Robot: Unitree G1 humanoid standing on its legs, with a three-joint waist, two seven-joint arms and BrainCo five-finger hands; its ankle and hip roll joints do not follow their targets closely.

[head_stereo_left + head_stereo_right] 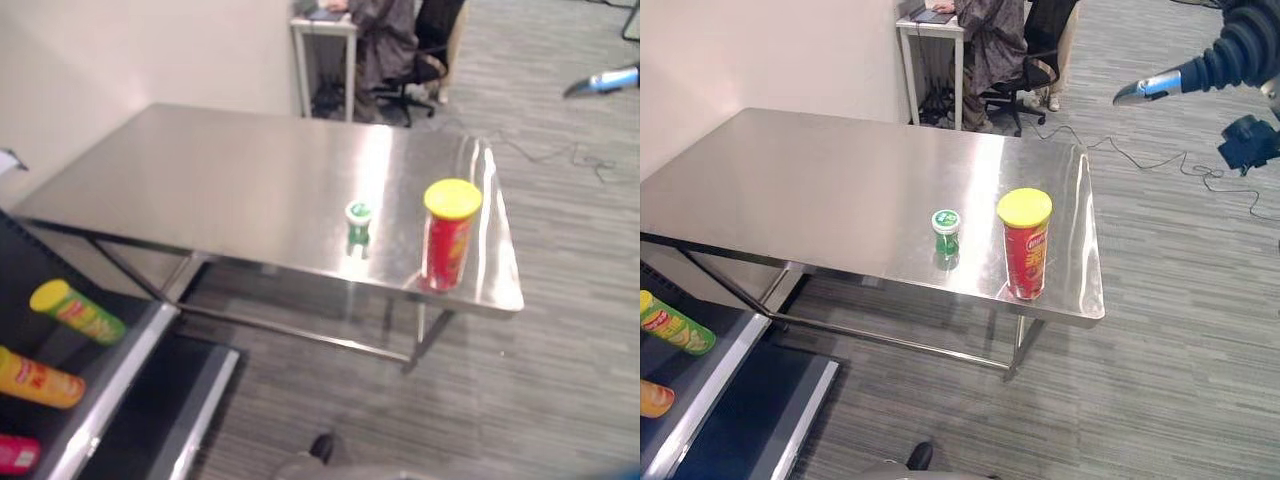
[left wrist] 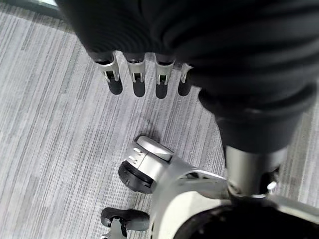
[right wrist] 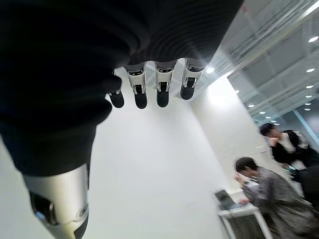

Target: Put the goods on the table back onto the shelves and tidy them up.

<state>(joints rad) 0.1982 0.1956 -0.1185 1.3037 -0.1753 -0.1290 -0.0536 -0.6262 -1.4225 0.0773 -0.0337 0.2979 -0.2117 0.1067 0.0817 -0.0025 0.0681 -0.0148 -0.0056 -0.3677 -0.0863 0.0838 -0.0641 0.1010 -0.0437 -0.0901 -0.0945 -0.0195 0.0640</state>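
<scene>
With both your left hand (image 2: 144, 79) and right hand (image 3: 149, 87) open and empty, grip the light, stiff, topple-prone red can (image 1: 1026, 248) mid-body, at 3 o'clock of the small green tub (image 1: 946, 231).

A tall red cylindrical chip can with a yellow lid (image 1: 1025, 243) stands upright near the right, near corner of the long stainless-steel table (image 1: 830, 190). A small green cup with a white lid (image 1: 946, 231) stands just to its left, apart from it. At the near left, below table level, a dark shelf unit (image 1: 120, 385) holds a green chip can with a yellow lid (image 1: 77, 312), lying down, with an orange chip can (image 1: 38, 379) nearer. Beyond the table's far edge, a person in a grey top (image 1: 992, 40) sits at a small white desk (image 1: 932, 50).
</scene>
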